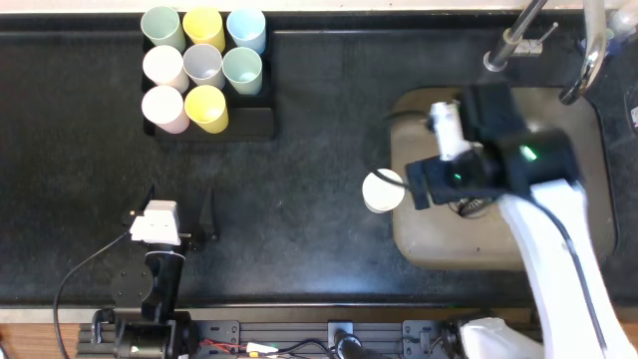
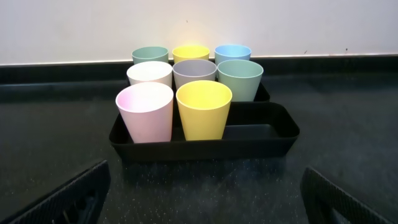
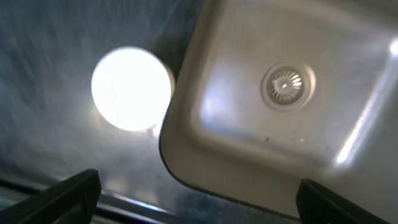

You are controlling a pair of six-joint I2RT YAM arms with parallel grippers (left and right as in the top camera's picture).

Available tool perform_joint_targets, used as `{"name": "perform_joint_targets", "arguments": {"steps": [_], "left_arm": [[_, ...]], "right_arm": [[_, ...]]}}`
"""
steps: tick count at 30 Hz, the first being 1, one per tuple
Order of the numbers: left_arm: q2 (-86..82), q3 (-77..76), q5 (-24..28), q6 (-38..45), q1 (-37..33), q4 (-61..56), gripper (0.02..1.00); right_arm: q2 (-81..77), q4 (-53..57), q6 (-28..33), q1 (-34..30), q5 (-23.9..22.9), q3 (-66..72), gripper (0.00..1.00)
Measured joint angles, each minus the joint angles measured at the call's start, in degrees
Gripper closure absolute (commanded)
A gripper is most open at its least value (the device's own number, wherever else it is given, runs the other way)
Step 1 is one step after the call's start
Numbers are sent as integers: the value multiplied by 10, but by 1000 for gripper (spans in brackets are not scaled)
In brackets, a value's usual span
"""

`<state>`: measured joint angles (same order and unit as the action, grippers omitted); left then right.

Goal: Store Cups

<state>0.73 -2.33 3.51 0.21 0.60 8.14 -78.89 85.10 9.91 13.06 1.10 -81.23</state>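
The black tray [image 1: 254, 125] sits near the far edge of the dark surface [image 1: 299, 229], on the left side. It holds eight cups in three rows. The far row has a green cup [image 1: 161, 25], a yellow cup [image 1: 203, 27] and a blue cup [image 1: 246, 28]. The middle row has a white tray cup [image 1: 164, 65], a grey cup [image 1: 203, 63] and a second green cup [image 1: 242, 68]. The near row has a pink cup [image 1: 164, 108] and a second yellow cup [image 1: 206, 107], and the place to their right, the tray's near-right corner [image 2: 255, 127], is open.

The left hand [image 1: 179, 199] is well above the surface, near the tray's front wall but apart from it. Its fingers are spread wide with nothing between them. A broad stretch of bare surface runs from there to the right.

A loose white cup [image 1: 383, 190] stands upright on the surface, just beside the left rim of the sink [image 1: 449, 249] and well apart from the tray. In the right wrist view its mouth [image 3: 132, 88] lies next to the rounded corner of the sink, whose drain [image 3: 286, 84] is farther in.

The right hand [image 3: 199, 199] hangs above the sink's rim beside this cup. Its fingers are apart and hold nothing. A faucet [image 1: 518, 35] stands at the sink's far edge.
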Motion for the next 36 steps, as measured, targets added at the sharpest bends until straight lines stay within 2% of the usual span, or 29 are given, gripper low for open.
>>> {"name": "perform_joint_targets", "arguments": {"steps": [6, 13, 20, 33, 36], "left_arm": [[0, 0, 0, 0, 0, 0, 18], [0, 0, 0, 0, 0, 0, 20], [0, 0, 0, 0, 0, 0, 20], [0, 0, 0, 0, 0, 0, 18], [0, 0, 0, 0, 0, 0, 23]], "right_arm": [[-99, -12, 89, 4, 12, 0, 3], [-162, -30, 151, 4, 17, 0, 5], [-195, -59, 173, 4, 17, 0, 3], [-239, -91, 178, 4, 37, 0, 5], [-247, -92, 179, 4, 37, 0, 106]]}}
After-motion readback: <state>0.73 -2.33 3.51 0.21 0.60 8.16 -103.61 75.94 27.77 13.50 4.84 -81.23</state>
